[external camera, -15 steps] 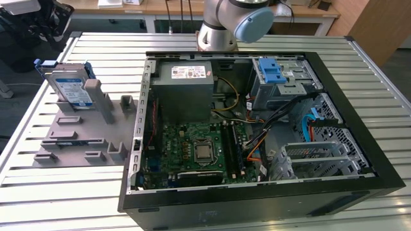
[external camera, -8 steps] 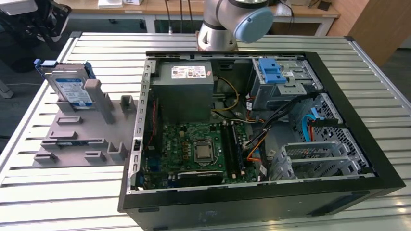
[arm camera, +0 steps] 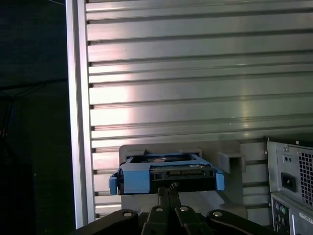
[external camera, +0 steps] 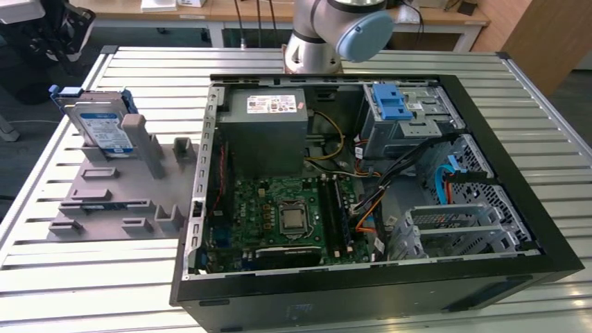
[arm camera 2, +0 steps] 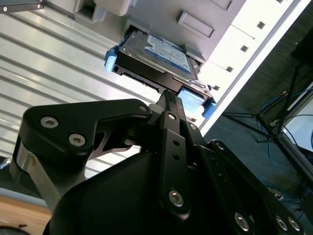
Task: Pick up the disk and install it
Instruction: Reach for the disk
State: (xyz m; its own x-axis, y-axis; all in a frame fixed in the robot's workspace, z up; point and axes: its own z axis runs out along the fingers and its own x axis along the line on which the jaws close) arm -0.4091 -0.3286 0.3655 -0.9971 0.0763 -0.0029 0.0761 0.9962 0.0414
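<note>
Bench (external camera: 93,277) carries the disk (external camera: 104,128) at 9 o'clock; our tool (arm camera: 168,189), pinched together, could knock it if unopened.

I'm seeing the table (external camera: 88,277) showing as ribbed bare metal, glinting in bright bands. At the exterior view's left, the disk (external camera: 102,128) is wearing a glossy paper label and blue plastic rails. The gripper (arm camera 2: 166,96) is looking matt black, its screw heads shining.
</note>
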